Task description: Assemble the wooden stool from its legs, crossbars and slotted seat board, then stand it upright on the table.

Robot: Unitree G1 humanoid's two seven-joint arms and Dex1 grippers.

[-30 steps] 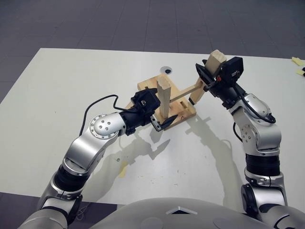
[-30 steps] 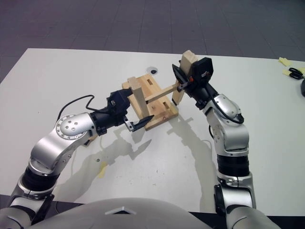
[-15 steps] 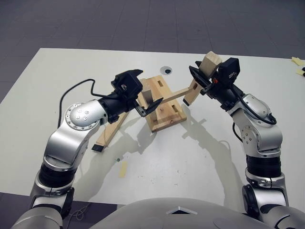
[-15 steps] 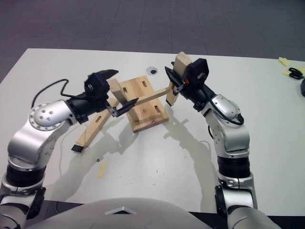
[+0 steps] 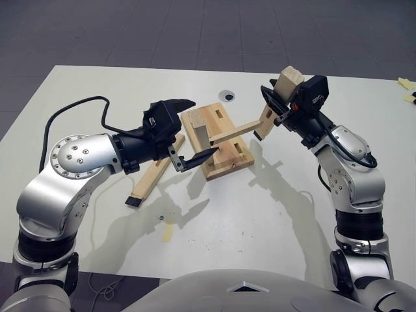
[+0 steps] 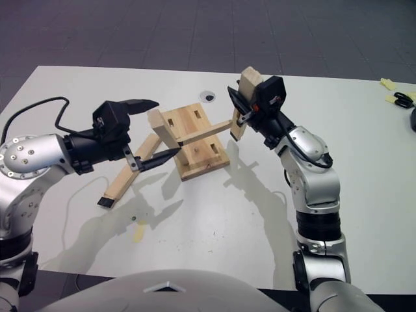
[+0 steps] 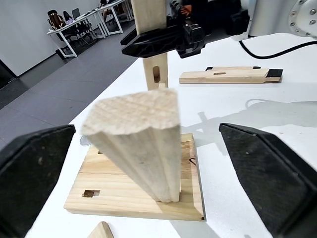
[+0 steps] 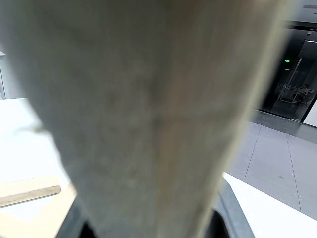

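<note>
floor point(image 5: 130, 29): dark grey tiles beyond the table's far edge.
table point(image 5: 78, 97): white, matt top.
desks point(image 7: 74, 22): in the left wrist view, a row with chairs stands across the grey floor, against a pale wall.
loose leg point(image 5: 155, 175): lies flat on the table, left of the seat board point(image 5: 224, 156), dark foot toward the near edge; its far end is close to the board's left corner.
tape scrap point(image 5: 168, 230): small yellowish strip on the table, nearer than the loose leg.
left gripper point(image 5: 205, 126): fingers spread wide, one on either side of the upright leg point(image 7: 141, 144), with a gap on both sides in the left wrist view; it grips nothing.
upright leg: stands up from the seat board, on its left part.
seat board: flat on the table near the middle, turned at an angle, slots showing.
table hole point(image 5: 227, 95): round grommet just beyond the board.
crossbar point(image 5: 237, 132): runs above the board from the upright leg to the held leg point(image 5: 289, 81).
held leg: upright, lower end by the board's right edge.
right gripper point(image 5: 275, 104): clamped on the held leg, below its top.
flat piece point(image 7: 230, 75): slotted wood with dark ends, lying on the table past the held leg.
yellow scraps point(image 5: 406, 82): at the table's right edge.
glass doors point(image 8: 292, 84): in the right wrist view, behind the held leg.
</note>
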